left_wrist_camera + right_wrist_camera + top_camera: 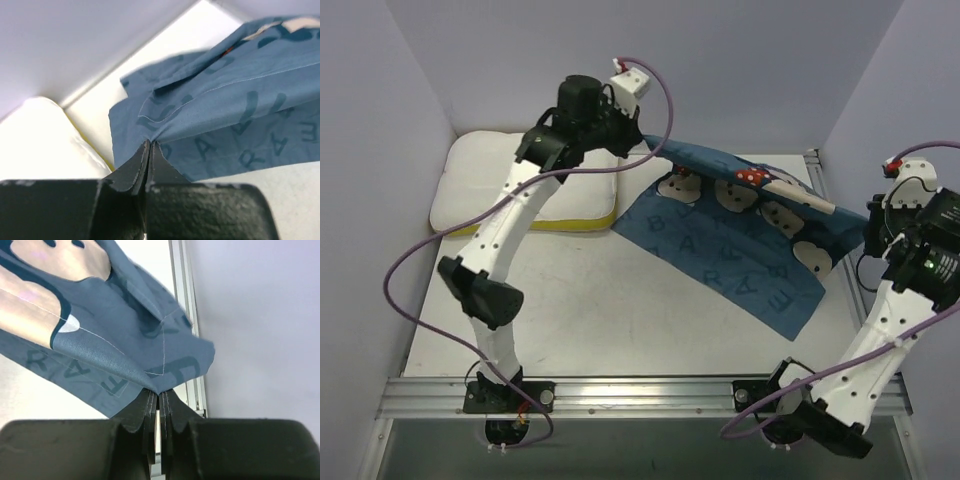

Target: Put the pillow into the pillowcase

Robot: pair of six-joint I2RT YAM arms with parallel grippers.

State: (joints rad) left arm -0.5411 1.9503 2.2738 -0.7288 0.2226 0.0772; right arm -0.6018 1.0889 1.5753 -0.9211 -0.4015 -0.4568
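Across the top view's centre, the pillowcase [740, 240] is clamped at thin edges by the left gripper [150, 145] and right gripper [159, 393], and could be pulled free by overtension.

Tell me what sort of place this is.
Probably a robot test cell, not a home: a white table edged by an aluminium rail, plain walls boxing it in, and a left arm and right arm bolted at its near edge.
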